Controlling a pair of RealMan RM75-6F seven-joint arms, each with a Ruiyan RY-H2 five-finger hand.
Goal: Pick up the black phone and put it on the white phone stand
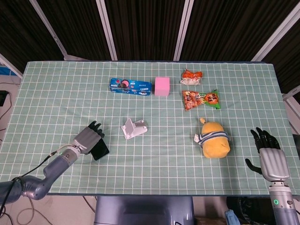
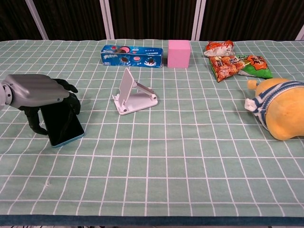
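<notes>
The black phone (image 1: 100, 151) (image 2: 61, 124) lies flat near the table's front left, its lower edge with a blue rim. My left hand (image 1: 88, 139) (image 2: 35, 89) arches over its top and grips it, thumb on one side and fingers on the other. The white phone stand (image 1: 133, 128) (image 2: 133, 92) sits a short way to the right of the phone, empty, its back plate upright. My right hand (image 1: 269, 157) hovers off the table's front right corner with fingers spread and nothing in it; the chest view does not show it.
A blue cookie box (image 1: 130, 86) (image 2: 132, 55) and a pink cube (image 1: 162, 86) (image 2: 179, 53) lie behind the stand. Two snack bags (image 1: 201, 99) (image 1: 191, 76) sit at the back right. A yellow plush toy (image 1: 214, 138) (image 2: 280, 111) lies at the right.
</notes>
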